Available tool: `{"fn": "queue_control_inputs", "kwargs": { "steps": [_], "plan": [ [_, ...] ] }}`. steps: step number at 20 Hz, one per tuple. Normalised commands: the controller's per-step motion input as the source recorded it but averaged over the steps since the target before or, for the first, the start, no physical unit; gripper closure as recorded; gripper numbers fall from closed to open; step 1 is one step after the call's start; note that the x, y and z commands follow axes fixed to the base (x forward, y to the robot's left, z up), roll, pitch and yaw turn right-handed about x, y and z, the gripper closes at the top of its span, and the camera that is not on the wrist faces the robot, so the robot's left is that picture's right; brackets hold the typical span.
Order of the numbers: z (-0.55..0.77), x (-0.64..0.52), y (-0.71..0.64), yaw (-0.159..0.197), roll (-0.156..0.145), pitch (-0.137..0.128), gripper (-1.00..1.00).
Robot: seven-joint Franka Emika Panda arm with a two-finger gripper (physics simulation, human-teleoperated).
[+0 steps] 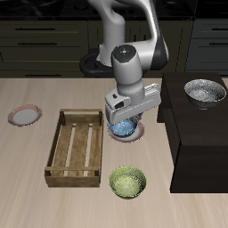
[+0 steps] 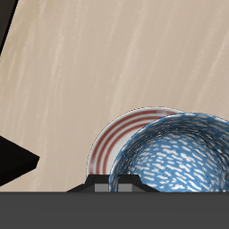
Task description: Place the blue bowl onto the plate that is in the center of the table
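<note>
The blue bowl (image 1: pixel 126 131) is under my gripper (image 1: pixel 125 123) at the middle of the table (image 1: pixel 36 200). In the wrist view the blue bowl (image 2: pixel 174 156) is large and close, its rim running in at the gripper's body. It hangs over the plate (image 2: pixel 121 139), whose pinkish-red rim shows beside and below it. The gripper looks shut on the bowl's rim and holds it just above the plate. The fingertips are in view at the bowl's rim. In the exterior view the plate is partly covered by the bowl and gripper.
A wooden crate (image 1: pixel 77 147) lies beside the bowl. A green-yellow bowl (image 1: pixel 127 182) sits nearer the front edge. A second, alike plate (image 1: pixel 25 115) lies at the far side of the crate. A black cabinet (image 1: pixel 198 134) holds a grey-white metallic bowl (image 1: pixel 205 92).
</note>
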Motion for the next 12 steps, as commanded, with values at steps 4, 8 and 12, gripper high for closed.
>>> {"fn": "queue_control_inputs", "kwargs": {
  "steps": [4, 8, 12],
  "plan": [
    [-0.24, 0.08, -0.1, 0.049, -0.079, 0.029, 1.0],
    [-0.13, -0.01, -0.08, -0.04, -0.005, 0.036, -1.0],
    [0.25, -0.12, 0.09, 0.014, 0.014, -0.055, -1.0]
  ]
}}
